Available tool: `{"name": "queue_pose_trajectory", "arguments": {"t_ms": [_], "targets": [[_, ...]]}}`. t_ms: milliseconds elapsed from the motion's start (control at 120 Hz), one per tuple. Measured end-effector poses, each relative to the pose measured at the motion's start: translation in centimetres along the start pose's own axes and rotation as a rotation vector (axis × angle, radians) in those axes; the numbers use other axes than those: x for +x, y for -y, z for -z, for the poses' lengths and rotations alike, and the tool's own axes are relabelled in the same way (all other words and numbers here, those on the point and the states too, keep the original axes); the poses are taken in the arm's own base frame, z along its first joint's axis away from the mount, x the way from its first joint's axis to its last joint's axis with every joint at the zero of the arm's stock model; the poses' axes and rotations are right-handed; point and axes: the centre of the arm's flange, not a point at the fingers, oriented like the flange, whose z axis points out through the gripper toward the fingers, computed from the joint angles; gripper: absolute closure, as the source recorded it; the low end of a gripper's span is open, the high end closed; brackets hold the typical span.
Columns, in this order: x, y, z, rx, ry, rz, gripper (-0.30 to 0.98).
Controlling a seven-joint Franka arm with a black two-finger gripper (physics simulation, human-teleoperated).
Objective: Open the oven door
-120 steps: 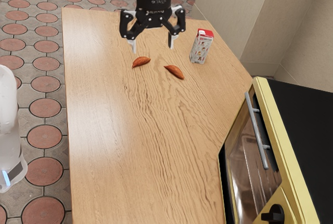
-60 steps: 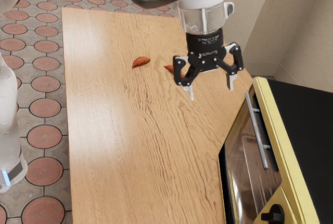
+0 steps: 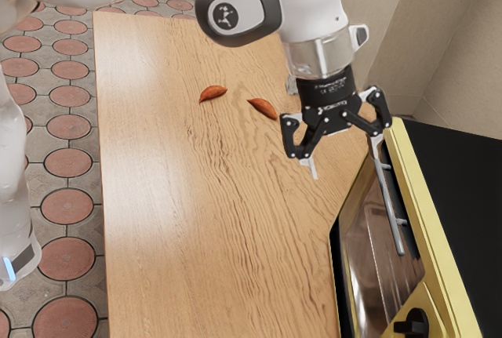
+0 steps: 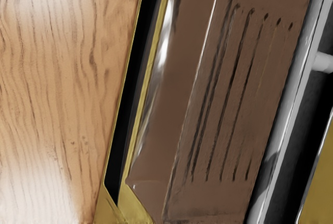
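While fingers (image 3: 312, 169) stand open near oven handle (image 3: 390, 201), black collar's (image 3: 325, 91) lettering is unreadable.

Wood-grained tan table (image 3: 157, 220), yellow-framed black-topped oven (image 3: 463, 173), rust-orange pods (image 3: 263, 108)

Between the claw's (image 3: 343, 158) spread fingers (image 3: 313, 167) is a gap. Close by one finger, the metal handle (image 3: 387, 197) of the oven (image 3: 463, 197) stands in the way; contact is unclear. Away from the oven, beside the claw, a hand could pass over the tabletop (image 3: 180, 220), above two orange pieces (image 3: 212, 93). The arm (image 3: 310, 1) blocks overhead.
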Motion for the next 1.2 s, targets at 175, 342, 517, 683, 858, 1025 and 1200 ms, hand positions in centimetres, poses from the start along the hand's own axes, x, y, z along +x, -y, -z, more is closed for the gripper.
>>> {"name": "queue_pose_trajectory", "arguments": {"t_ms": [175, 342, 517, 683, 858, 1025, 1200], "targets": [[-0.8, 0.9, -1.1, 0.009, 0.003, -0.011, 0.00], [-1.1, 0.8, -2.0, 0.006, -0.004, -0.028, 0.00], [0.0, -0.4, -3.7, 0.000, -0.008, -0.039, 0.00], [0.1, -0.9, -4.3, -0.016, 0.001, -0.057, 0.00], [0.2, -1.2, -4.4, -0.028, 0.007, -0.076, 0.00], [0.7, -1.6, -4.7, -0.036, 0.009, -0.086, 0.00], [0.7, -1.8, -5.0, -0.040, 0.014, -0.099, 0.00]]}}
